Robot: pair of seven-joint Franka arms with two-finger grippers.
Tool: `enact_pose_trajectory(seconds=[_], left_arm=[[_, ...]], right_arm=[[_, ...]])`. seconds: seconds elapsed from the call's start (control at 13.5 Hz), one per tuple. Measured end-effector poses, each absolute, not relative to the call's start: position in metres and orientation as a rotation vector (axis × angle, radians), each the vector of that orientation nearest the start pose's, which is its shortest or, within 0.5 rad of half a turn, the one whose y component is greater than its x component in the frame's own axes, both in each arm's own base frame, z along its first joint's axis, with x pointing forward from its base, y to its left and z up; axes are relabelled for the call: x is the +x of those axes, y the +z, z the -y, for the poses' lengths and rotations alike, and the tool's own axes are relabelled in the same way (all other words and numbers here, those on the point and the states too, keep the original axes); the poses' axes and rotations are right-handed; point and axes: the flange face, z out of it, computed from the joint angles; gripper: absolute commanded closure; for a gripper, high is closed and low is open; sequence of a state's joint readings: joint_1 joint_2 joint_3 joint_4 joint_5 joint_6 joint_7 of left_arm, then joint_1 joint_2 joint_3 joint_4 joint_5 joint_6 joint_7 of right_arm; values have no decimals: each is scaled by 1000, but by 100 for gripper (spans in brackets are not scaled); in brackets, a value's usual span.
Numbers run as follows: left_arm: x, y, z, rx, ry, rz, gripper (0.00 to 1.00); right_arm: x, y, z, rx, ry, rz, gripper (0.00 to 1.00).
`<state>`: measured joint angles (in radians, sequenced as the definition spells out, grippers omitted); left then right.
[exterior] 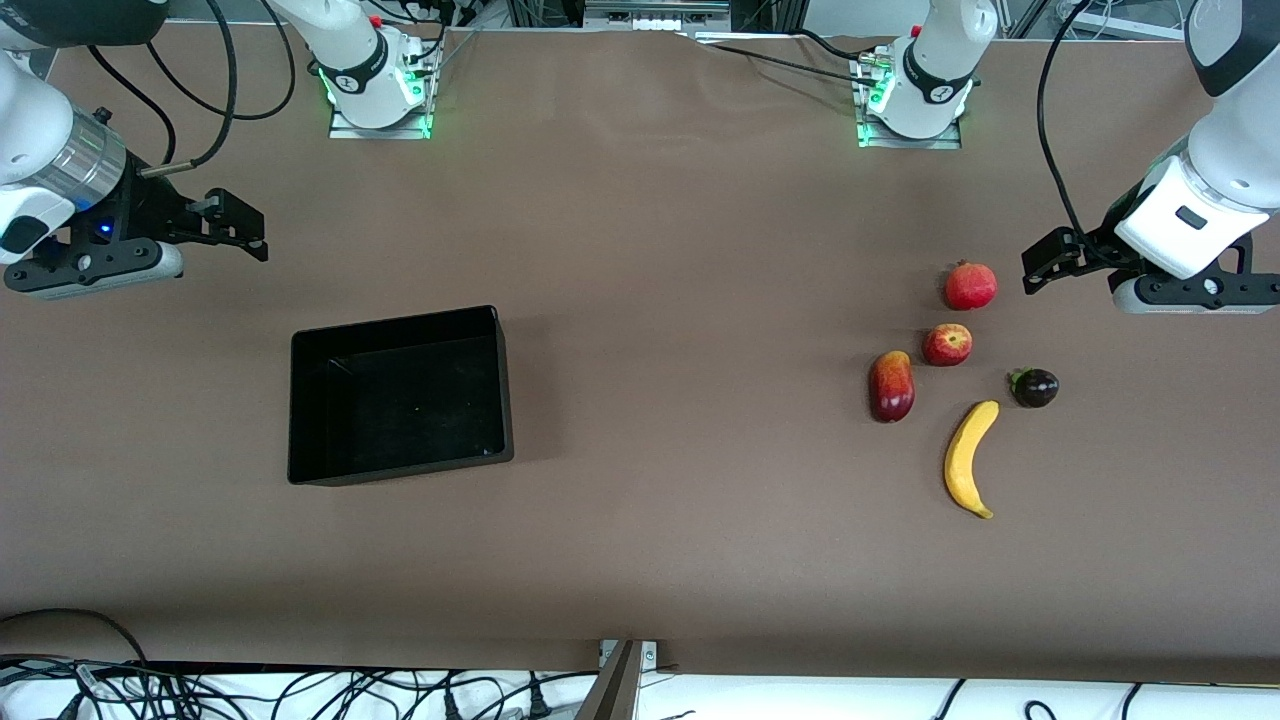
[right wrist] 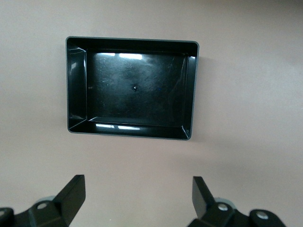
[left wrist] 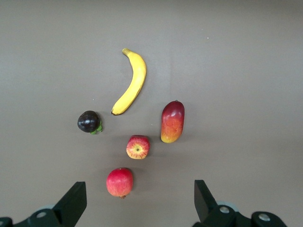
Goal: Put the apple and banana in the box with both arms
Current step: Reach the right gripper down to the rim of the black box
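Nothing of the task is done yet: the box, at centre-left of the front frame, holds no fruit, and the apple and the banana lie on the table at the right of that frame, the banana lower, near the other fruits. The left gripper, at the right edge, and the right gripper, at the upper left, are both released and hold nothing. Both fruits are left to grasp and carry to the box.

both hands' bases cut off by wrist views' edges
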<state>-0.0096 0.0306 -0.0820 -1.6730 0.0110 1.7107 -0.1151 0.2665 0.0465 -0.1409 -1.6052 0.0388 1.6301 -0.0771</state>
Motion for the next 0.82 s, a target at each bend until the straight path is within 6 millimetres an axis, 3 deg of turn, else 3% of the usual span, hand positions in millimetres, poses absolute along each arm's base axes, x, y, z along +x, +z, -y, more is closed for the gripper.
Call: enact_pose_trajectory(seconds=[0.52,0.67,0.82], left_arm=[[570,571,51,-3134,-8,35,0],[570,571,51,-3134,-10,35,0],[570,572,51,-3134,-12,35,0]], right_arm=[[566,586,-81,-3114,48,330,0],[572,571,-80,-3121,91,324,0],[588,537,-73,-3148,135,307,0]])
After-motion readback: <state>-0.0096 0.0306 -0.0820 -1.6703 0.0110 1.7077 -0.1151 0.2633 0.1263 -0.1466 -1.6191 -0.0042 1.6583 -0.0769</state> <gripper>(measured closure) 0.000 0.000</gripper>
